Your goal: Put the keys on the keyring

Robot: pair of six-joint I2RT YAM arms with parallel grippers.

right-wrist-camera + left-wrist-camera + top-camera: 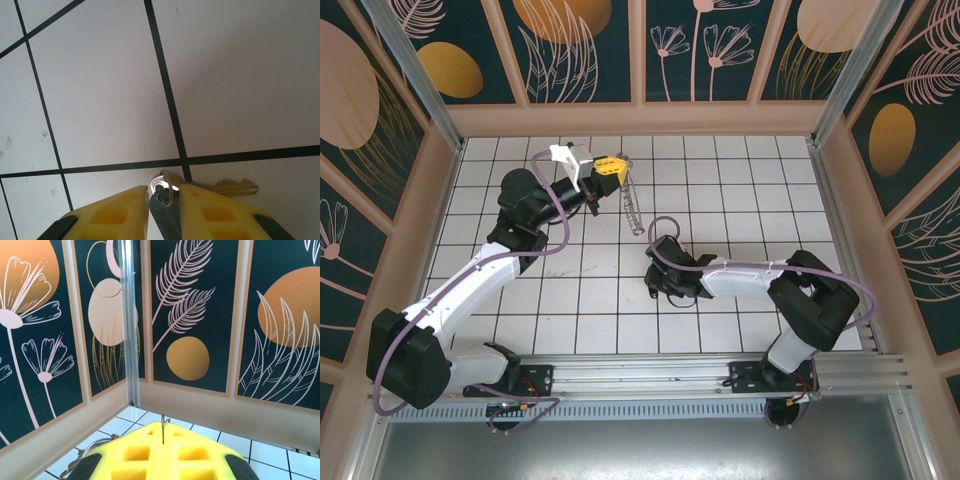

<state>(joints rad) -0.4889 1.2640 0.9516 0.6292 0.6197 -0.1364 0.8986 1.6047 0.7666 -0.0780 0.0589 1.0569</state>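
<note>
My left gripper (613,165) is raised over the far left-centre of the tiled floor, its yellow fingers shut on the keyring (633,208), a thin silver chain that hangs down from it. In the left wrist view a fine wire of the keyring (163,421) sticks up between the closed tips of the left gripper (163,432). My right gripper (658,288) is low on the floor near the middle. In its wrist view the right gripper (165,192) is closing on the dark head of the key (167,214), which has a small silver ring (168,186) through its hole.
A brass-coloured key (235,188) lies on the white tile just behind my right finger. Patterned walls (200,320) stand close in front of the left gripper, with a metal corner post (129,320). White tiles with black grid lines (740,200) stretch to the right.
</note>
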